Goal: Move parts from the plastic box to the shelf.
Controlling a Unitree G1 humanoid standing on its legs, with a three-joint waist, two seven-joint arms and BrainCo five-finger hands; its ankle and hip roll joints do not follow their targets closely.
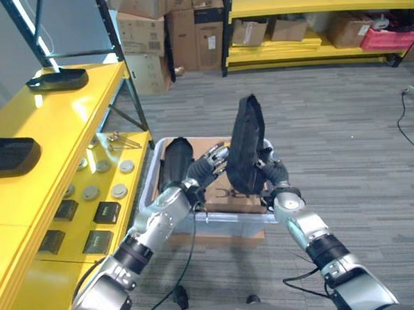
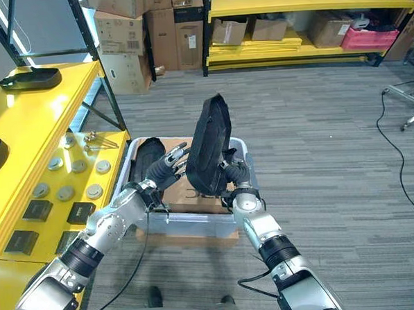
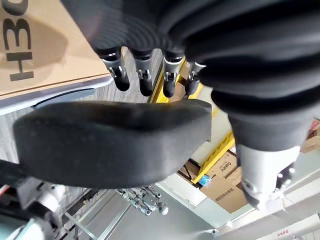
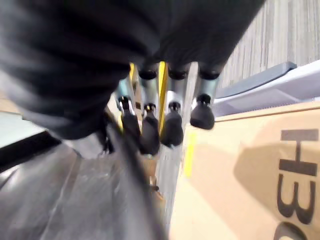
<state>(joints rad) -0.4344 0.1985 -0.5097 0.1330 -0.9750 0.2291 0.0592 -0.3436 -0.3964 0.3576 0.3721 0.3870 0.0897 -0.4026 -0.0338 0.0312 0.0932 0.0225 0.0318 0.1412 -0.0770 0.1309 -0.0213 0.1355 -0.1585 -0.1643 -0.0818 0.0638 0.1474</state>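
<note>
black part [image 1: 247, 147] held upright by the right hand above the plastic box [image 1: 148, 193].

left hand [image 1: 209, 164] is open beside the part, its fingers straight and spread; right hand [image 1: 274, 172] grips the part's right edge, fingers closed on it. cardboard [image 1: 230, 192] with dark lettering lines the box, beside another black part [image 1: 174, 163]. two more parts [image 1: 57, 80] lie on the yellow shelf [image 1: 53, 128] to the left.

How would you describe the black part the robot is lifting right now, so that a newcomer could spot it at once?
Start at the clear plastic box on the grey floor beside the yellow shelf. Above the cardboard sheet in it, the right hand holds a black part. Unlike the second black part lying in the box, this one stands upright, raised above the rim.
</note>
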